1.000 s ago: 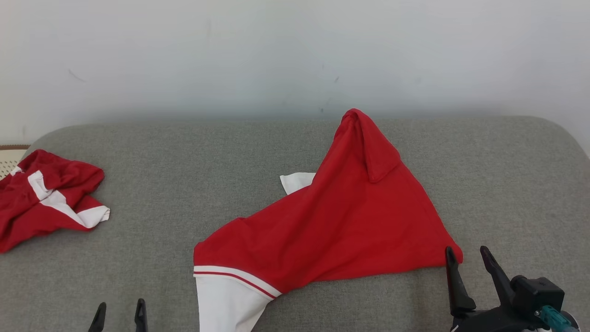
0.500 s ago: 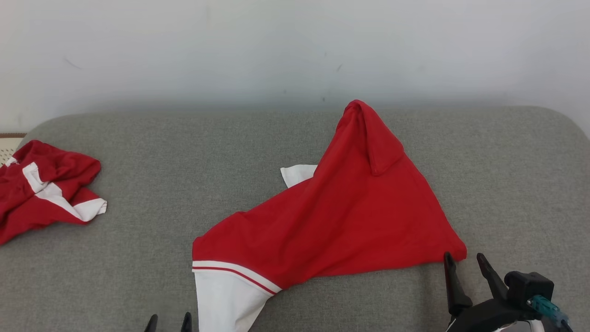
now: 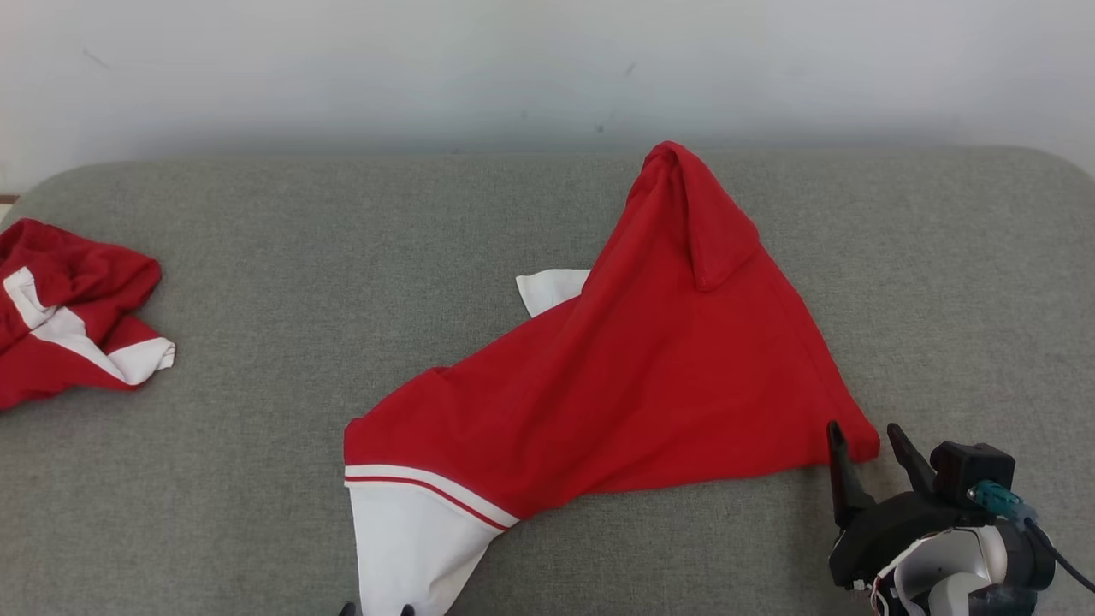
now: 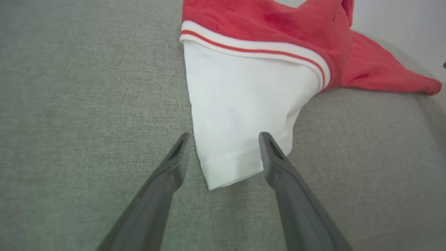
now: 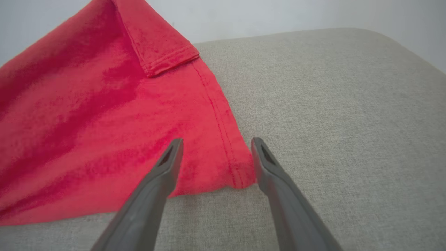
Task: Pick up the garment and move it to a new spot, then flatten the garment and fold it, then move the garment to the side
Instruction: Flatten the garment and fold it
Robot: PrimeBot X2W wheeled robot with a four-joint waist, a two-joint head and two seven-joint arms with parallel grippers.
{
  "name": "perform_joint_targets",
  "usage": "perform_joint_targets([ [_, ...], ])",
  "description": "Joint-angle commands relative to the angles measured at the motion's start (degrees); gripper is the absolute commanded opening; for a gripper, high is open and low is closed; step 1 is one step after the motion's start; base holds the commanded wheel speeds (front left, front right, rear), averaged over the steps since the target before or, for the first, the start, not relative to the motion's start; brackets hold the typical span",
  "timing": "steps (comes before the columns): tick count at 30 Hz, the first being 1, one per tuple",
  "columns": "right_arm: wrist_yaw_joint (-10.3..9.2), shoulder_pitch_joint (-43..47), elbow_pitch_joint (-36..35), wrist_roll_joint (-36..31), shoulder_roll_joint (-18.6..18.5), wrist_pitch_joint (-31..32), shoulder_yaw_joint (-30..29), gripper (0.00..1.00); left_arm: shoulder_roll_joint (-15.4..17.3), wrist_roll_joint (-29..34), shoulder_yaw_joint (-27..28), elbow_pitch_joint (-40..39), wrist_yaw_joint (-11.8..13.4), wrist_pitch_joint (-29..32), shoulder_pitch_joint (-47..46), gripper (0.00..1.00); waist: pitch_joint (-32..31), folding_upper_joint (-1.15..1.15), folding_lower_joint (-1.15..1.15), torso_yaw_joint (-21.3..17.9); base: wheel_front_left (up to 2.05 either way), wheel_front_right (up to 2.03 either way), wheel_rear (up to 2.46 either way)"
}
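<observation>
Presently: left claw (image 4: 224, 135), spread wide, empty, straddles the white sleeve end of the garment (image 3: 650, 376) at 6 o'clock; right claw (image 5: 216, 139), spread wide, empty, straddles its red corner at 4 o'clock.

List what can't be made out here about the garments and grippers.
- Second garment: head view, cut off by the left edge.
- Left gripper: head view, bottom edge cuts off all but fingertips.
- White flap: head view, mostly hidden under the red garment; which part, unclear.
</observation>
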Motion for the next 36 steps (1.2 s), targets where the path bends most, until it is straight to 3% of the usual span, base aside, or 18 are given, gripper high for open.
perform_joint_targets([
  [1, -0.02, -1.42, 1.63, -0.49, -0.75, -0.56, -0.07, 1.0, -0.01, 0.66, -0.27, 0.69, -0.35, -0.41, -0.64, 1.0, 1.43, 0.0, 0.0, -0.09, 0.0, 0.0, 0.0],
  [13, -0.02, -7.33, 14.09, -0.66, -1.91, -2.75, 0.42, 1.0, -1.09, -0.04, -3.85, 2.88, -2.04, 0.64, -0.59, 1.0, 3.94, 0.0, 0.0, 0.86, 0.0, 0.0, 0.0],
  [14, -0.02, -7.54, 14.71, -0.31, -1.71, -3.32, 0.78, 0.43, -1.25, -0.46, -3.99, 3.09, -2.19, 0.59, -0.89, 0.58, 3.96, 0.0, 0.0, 0.93, 0.0, 0.0, 0.0],
  [15, -0.02, -7.76, 15.28, 0.0, -1.61, -3.79, 1.11, 0.0, -1.23, -0.5, -4.11, 3.33, -2.32, 0.65, -1.14, 0.18, 3.93, 0.0, 0.0, 0.93, 0.0, 0.0, 0.0],
  [16, -0.02, -7.98, 15.65, 0.34, -1.73, -4.32, 1.38, 0.0, -1.24, -0.6, -4.24, 3.49, -2.44, 0.66, -1.31, 0.0, 3.87, 0.0, 0.0, 0.9, 0.0, 0.0, 0.0],
  [28, -0.02, -6.2, 14.95, 4.08, -2.55, -8.33, 3.87, 0.0, 0.06, -0.59, -2.65, 0.04, -0.85, -0.9, -0.41, 0.0, 0.56, 0.0, 0.0, 0.52, 0.0, 0.0, 0.0],
  [36, -0.02, -0.69, 2.78, 11.64, -5.0, -4.79, 8.08, 0.0, 4.36, -0.73, 1.74, -9.2, 1.95, -0.06, 0.71, 0.0, -2.04, 0.0, 0.0, -0.05, 0.0, 0.0, 0.0],
])
